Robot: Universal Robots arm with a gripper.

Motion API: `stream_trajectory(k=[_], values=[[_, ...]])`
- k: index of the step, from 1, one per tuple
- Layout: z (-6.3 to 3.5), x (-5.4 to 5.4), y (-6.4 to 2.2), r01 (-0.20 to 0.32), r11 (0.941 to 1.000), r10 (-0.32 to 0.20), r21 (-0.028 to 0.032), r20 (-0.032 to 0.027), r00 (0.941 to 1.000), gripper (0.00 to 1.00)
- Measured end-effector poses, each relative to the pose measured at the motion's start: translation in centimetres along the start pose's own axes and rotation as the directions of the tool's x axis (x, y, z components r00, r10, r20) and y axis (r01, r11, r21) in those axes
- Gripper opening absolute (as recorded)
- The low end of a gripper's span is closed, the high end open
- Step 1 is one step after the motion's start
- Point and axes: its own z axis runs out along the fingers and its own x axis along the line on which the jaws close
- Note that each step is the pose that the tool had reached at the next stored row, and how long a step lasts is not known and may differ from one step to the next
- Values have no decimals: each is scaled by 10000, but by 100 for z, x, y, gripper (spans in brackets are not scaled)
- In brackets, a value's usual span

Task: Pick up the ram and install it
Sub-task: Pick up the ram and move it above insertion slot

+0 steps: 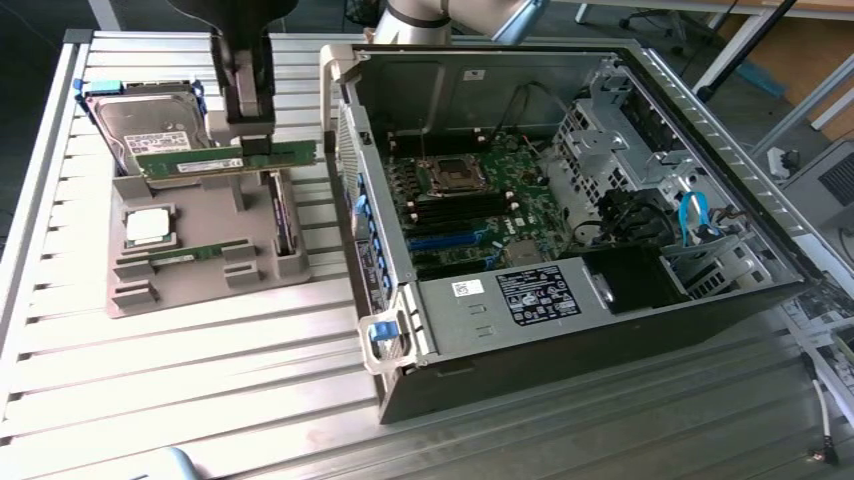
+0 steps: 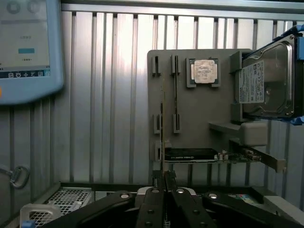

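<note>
The pincer (image 1: 250, 138) is closed nearly all the way, its two dark fingers clamped on the upper edge of the ram (image 1: 227, 160). The ram hangs level under the fingers, a long green stick with a white label. It sits clear above the grey holder tray (image 1: 200, 215) and in front of the hard drive (image 1: 144, 122) in the exterior view. In the wrist view the pincer (image 2: 164, 179) grips the ram (image 2: 162, 128) edge-on, so that it shows as a thin line running out over the tray (image 2: 204, 114).

A second ram stick (image 1: 187, 256) lies seated in its slot on the tray, near the square silver processor chip (image 1: 150, 226). An upright expansion card (image 1: 278, 215) stands along the tray's edge on the exterior view's right, the side toward the computer case (image 1: 587, 300). The hard drive stands tilted at the tray's far end.

The tray rests on a slatted metal desk (image 1: 200, 380). Just beside it, on the exterior view's right, the computer case lies open on its side, showing the green motherboard (image 1: 514, 190) with its processor socket (image 1: 447, 177) and blue cables (image 1: 691, 218). In the wrist view a tablet-like screen (image 2: 26, 47) stands at the desk's edge, well apart from the tray.
</note>
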Motion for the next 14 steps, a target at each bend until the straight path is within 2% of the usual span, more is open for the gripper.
stream_trajectory(k=[14], values=[[-6,15,-450,0,10000,0,-1,0,10000,12]])
